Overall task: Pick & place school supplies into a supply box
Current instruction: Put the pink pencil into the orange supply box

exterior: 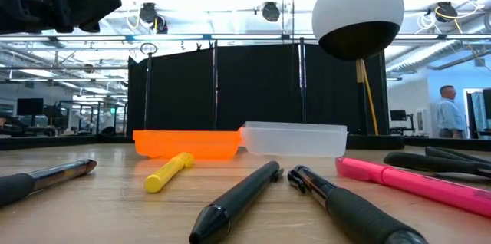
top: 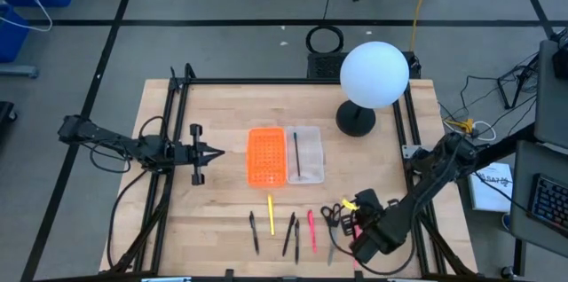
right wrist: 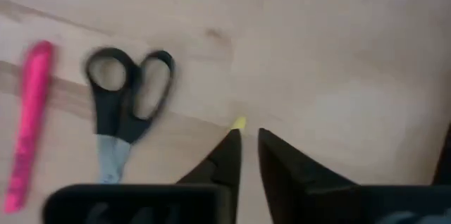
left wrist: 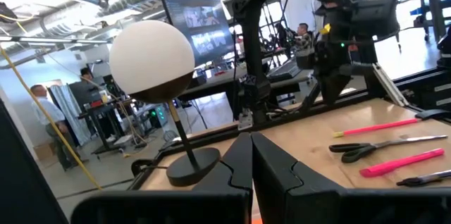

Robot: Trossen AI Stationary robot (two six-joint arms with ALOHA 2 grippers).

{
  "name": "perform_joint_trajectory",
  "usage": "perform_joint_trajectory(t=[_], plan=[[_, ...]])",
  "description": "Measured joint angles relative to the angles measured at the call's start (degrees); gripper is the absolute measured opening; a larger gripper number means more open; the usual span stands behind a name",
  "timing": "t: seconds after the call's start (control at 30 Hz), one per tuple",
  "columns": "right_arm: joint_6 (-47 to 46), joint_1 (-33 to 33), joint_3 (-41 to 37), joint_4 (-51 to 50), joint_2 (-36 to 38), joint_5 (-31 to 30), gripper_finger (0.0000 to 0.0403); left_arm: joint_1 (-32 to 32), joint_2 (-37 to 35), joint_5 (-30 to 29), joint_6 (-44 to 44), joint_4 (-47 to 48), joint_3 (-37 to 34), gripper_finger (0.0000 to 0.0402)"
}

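Observation:
The supply box (top: 286, 154) lies open mid-table, orange half (top: 266, 155) beside clear half (top: 306, 153), with a black pen (top: 296, 154) in the clear half. Near the front edge lie black pens (top: 291, 233), a yellow marker (top: 271, 203), a pink pen (top: 311, 230) and the scissors (top: 330, 220). My right gripper (top: 350, 203) hovers just right of the scissors' handles (right wrist: 128, 97), slightly open and empty. My left gripper (top: 218, 151) waits shut, left of the orange half, above the table. My right gripper is above a yellow pencil; only its tip (right wrist: 239, 122) shows past the fingertips, the rest is hidden by the fingers. The fingers point slanting down over the table, and the pencil is lying on the wood.
A white globe lamp (top: 374, 74) stands on its black base (top: 355, 121) at the far right, close to the clear half. A second pink pen (top: 356, 227) lies under my right arm. Black frame rails (top: 177, 122) run along the table's sides. People show in the room beyond.

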State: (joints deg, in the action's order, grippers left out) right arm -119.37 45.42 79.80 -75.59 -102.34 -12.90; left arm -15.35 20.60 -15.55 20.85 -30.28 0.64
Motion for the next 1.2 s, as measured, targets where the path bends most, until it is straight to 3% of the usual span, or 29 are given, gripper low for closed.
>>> perform_joint_trajectory(t=[0.27,0.47,0.73,0.93,1.2], plan=[[-0.20,-3.13,-6.57,10.54,-0.01,3.53,0.0190,0.00,0.00,0.00,1.57,0.18,0.00,0.0008],[-0.18,-4.65,-10.75,18.04,-0.01,9.29,0.0234,0.00,0.00,0.00,1.54,1.67,0.00,0.0008],[-1.25,-4.60,-15.93,22.84,-0.01,10.25,0.0224,0.00,0.00,0.00,1.36,2.19,0.00,0.0008],[-0.57,-4.74,-20.62,31.00,0.41,11.14,0.0197,0.00,0.01,0.00,0.88,2.29,0.00,0.0008],[1.76,-4.97,-22.07,31.98,0.23,12.57,0.0141,0.00,0.02,-0.02,-1.52,5.25,0.04,0.0008]])
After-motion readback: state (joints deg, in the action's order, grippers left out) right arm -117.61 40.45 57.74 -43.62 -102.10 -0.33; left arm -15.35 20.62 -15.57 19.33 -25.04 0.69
